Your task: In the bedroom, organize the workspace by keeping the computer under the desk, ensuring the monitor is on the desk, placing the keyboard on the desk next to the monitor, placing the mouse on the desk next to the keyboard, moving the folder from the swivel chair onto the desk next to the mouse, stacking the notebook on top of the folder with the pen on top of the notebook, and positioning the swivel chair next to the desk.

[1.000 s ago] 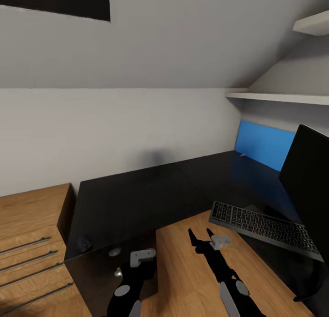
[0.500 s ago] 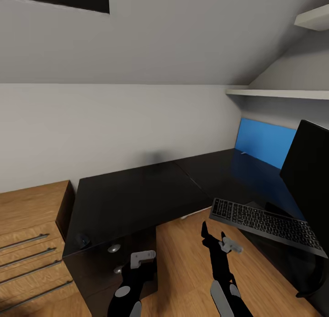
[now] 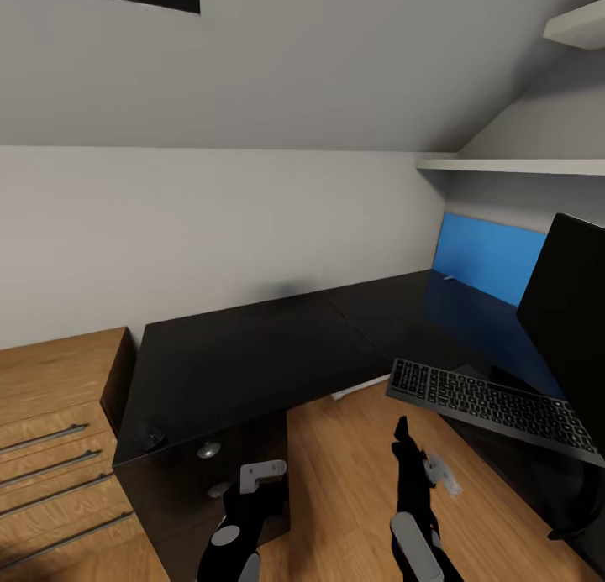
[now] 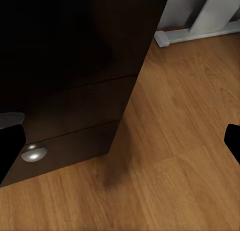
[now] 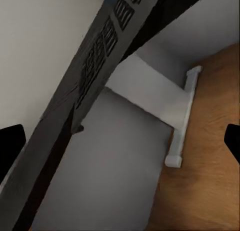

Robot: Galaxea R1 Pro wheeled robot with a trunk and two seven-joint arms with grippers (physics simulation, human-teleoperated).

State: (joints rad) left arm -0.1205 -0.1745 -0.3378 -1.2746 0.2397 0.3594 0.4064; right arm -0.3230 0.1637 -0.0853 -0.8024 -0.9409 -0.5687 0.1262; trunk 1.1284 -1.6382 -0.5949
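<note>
The black L-shaped desk point(image 3: 252, 355) spans the middle of the head view. The dark grey keyboard point(image 3: 496, 406) lies on its right wing, overhanging the front edge, just before the black monitor point(image 3: 571, 305). It also shows in the right wrist view as the keyboard point(image 5: 102, 51) seen slantwise. A small black mouse point(image 3: 152, 437) sits on the desk's front left corner. A bright blue flat rectangle is at the desk's far right by the wall. My left gripper point(image 4: 120, 146) is open, facing the drawer unit point(image 3: 202, 490). My right gripper point(image 3: 402, 435) is open, low before the keyboard.
A light wooden chest point(image 3: 50, 448) with bar handles stands left of the desk. The drawer unit carries round silver knobs point(image 4: 34, 152). A white desk leg point(image 5: 180, 121) rests on the wooden floor point(image 3: 353, 481) under the desk. White shelves point(image 3: 512, 169) hang above the right wing.
My right arm has swung rightward toward the keyboard's edge and twisted at the wrist. The whole view has shifted slightly, so the camera moved. The left arm has kept still.
</note>
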